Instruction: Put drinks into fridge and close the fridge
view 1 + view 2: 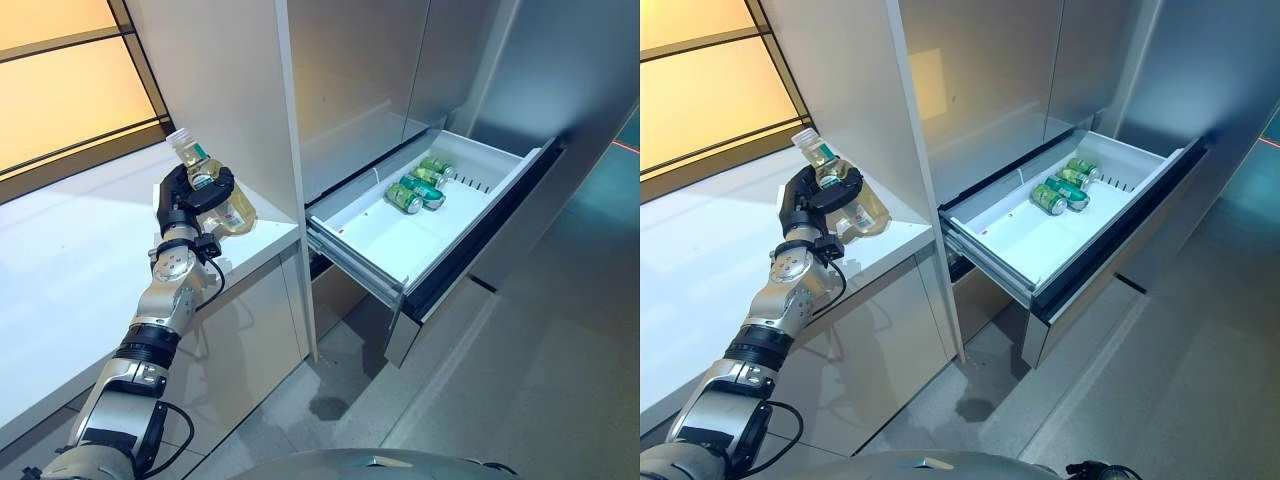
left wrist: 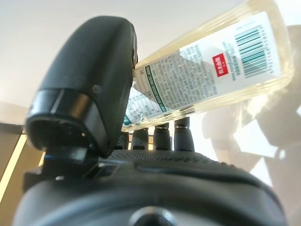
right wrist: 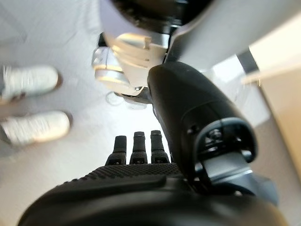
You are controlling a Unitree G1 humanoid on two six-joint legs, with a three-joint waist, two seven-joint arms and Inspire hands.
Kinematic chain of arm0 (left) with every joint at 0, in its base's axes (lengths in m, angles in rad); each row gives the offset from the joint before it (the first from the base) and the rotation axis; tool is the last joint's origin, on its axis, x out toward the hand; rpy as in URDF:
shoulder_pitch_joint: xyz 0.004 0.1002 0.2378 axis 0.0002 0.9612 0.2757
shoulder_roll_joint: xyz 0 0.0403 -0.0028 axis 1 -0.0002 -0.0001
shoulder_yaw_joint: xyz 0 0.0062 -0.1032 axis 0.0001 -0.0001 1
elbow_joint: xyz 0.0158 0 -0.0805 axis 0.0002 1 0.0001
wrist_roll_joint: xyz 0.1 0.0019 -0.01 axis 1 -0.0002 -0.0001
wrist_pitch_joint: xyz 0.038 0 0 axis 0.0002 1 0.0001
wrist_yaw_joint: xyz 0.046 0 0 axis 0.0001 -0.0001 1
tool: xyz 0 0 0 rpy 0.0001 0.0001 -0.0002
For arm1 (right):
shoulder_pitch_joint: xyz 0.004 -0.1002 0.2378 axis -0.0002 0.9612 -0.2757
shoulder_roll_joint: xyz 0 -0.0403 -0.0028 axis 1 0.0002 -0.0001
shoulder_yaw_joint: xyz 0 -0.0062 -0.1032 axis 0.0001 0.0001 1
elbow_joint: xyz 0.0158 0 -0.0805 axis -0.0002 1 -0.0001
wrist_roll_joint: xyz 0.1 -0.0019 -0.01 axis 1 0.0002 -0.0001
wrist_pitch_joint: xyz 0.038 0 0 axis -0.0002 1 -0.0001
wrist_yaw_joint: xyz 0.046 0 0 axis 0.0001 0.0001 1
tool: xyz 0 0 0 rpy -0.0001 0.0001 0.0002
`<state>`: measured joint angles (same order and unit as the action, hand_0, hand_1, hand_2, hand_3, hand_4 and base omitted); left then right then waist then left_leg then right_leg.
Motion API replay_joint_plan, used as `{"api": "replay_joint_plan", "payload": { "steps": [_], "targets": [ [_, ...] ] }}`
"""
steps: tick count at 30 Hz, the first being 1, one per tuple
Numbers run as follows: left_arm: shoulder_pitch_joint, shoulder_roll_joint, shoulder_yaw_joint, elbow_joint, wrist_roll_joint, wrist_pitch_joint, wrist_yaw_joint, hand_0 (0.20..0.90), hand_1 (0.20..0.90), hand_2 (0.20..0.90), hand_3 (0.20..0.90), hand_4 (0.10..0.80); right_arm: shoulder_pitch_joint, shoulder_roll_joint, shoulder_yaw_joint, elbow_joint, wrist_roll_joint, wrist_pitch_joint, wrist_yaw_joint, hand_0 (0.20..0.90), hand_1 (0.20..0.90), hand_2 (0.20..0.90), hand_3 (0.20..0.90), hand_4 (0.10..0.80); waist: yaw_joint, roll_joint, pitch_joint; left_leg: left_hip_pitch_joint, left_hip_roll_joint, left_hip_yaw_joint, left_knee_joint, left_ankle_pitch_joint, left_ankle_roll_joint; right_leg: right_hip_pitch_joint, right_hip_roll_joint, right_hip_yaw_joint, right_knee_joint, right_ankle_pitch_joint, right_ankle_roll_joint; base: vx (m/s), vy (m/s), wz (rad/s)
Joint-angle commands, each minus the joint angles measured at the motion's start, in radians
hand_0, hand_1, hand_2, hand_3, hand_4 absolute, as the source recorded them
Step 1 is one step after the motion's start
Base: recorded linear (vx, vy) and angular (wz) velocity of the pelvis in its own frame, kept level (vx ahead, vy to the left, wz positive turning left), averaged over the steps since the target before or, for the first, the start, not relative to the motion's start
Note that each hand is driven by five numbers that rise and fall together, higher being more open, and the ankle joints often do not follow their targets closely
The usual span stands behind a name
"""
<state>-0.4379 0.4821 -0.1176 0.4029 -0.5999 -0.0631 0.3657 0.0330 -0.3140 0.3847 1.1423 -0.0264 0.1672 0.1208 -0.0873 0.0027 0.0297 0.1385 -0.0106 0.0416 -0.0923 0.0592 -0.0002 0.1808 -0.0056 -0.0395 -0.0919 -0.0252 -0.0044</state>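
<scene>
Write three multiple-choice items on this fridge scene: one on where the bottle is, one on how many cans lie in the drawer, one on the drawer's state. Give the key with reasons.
1. Where is the clear plastic bottle of pale yellow drink with a white cap?
A. In the left hand, above the white counter
B. Lying in the drawer
C. Standing on the floor

2. How many green cans lie in the white fridge drawer?
A. None
B. Four
C. Six

3. What state is the fridge drawer in?
A. Shut flush
B. Taken out and set on the counter
C. Pulled out open

Key:
1 A: the left wrist view shows fingers and thumb curled round the bottle.
2 B: four cans lie side by side toward the drawer's far end.
3 C: the drawer juts out from the grey fridge front, its inside in view.

The right hand shows only in its own wrist view, fingers straight, holding nothing.
</scene>
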Motion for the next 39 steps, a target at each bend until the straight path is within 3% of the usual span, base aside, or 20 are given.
{"api": "replay_joint_plan", "payload": {
  "steps": [1,8,19,20,21,28,34,39],
  "targets": [
    [-0.220,0.061,0.016,-0.209,0.032,-0.124,-0.019,0.300,0.300,0.300,0.200,0.100,-0.062,-0.001,0.072,-0.082,-0.068,-0.051,0.080,0.900,0.900,0.900,0.900,0.800,0.040,0.001,-0.027,0.019,-0.045,-0.087,0.005,-0.106,0.014,-0.044,-0.002,-0.014,0.020,0.023,0.067,-0.061,0.008,0.09],
    [-0.190,0.061,-0.023,-0.388,0.001,-0.125,-0.062,0.300,0.300,0.300,0.200,0.100,-0.137,-0.020,0.183,-0.289,-0.093,-0.037,0.129,0.900,0.900,0.900,0.900,0.800,0.086,-0.003,-0.023,0.002,-0.051,-0.117,0.005,-0.097,0.008,-0.042,-0.012,-0.050,0.013,0.023,0.067,-0.075,0.020,0.12],
    [-0.174,0.069,-0.051,-0.539,-0.056,-0.176,-0.109,0.300,0.300,0.300,0.200,0.100,-0.239,-0.020,0.226,-0.584,-0.059,0.006,0.112,0.900,0.900,0.900,0.900,0.800,0.120,-0.007,-0.015,-0.012,-0.060,-0.135,0.005,-0.085,0.006,-0.042,-0.029,-0.083,0.008,0.031,0.069,-0.080,0.027,0.13],
    [-0.145,0.075,-0.029,-0.535,-0.070,-0.204,-0.148,0.300,0.300,0.300,0.200,0.100,-0.206,-0.036,0.212,-0.586,-0.012,-0.112,0.129,0.900,0.900,0.900,0.900,0.800,0.121,-0.004,-0.015,-0.024,-0.061,-0.136,0.005,-0.073,0.008,-0.054,-0.029,-0.083,0.011,0.042,0.069,-0.099,0.040,0.07],
    [-0.118,0.076,-0.016,-0.539,-0.080,-0.227,-0.178,0.300,0.300,0.300,0.200,0.100,-0.169,-0.036,0.197,-0.564,-0.041,-0.169,0.152,0.900,0.900,0.900,0.900,0.800,0.120,0.000,-0.012,-0.019,-0.060,-0.136,0.005,-0.083,0.009,-0.050,-0.028,-0.082,0.012,0.035,0.073,-0.107,0.048,0.06],
    [-0.099,0.132,0.018,-0.649,-0.161,-0.227,-0.217,0.300,0.300,0.300,0.200,0.100,-0.064,-0.060,0.197,-0.834,-0.073,-0.180,0.159,0.900,0.900,0.900,0.900,0.800,0.098,0.006,0.001,-0.017,-0.065,-0.122,0.005,-0.085,0.017,-0.049,-0.036,-0.079,0.011,0.037,0.086,-0.068,0.035,0.01],
    [-0.043,0.149,0.025,-0.726,-0.177,-0.287,-0.286,0.300,0.300,0.300,0.200,0.100,-0.070,-0.101,0.149,-1.066,0.053,-0.150,0.313,0.900,0.900,0.900,0.900,0.800,0.100,0.000,0.013,-0.013,-0.062,-0.117,0.005,-0.078,0.012,-0.045,-0.040,-0.081,0.011,0.044,0.090,-0.029,0.014,0.01],
    [0.059,0.144,0.072,-0.796,-0.181,-0.324,-0.385,0.300,0.300,0.300,0.200,0.100,-0.083,-0.169,0.022,-1.255,0.257,-0.136,0.485,0.900,0.900,0.900,0.900,0.800,0.104,-0.012,0.015,-0.013,-0.060,-0.115,0.005,-0.075,0.011,-0.047,-0.040,-0.083,0.014,0.048,0.089,0.000,0.000,0.00]
  ]
}}
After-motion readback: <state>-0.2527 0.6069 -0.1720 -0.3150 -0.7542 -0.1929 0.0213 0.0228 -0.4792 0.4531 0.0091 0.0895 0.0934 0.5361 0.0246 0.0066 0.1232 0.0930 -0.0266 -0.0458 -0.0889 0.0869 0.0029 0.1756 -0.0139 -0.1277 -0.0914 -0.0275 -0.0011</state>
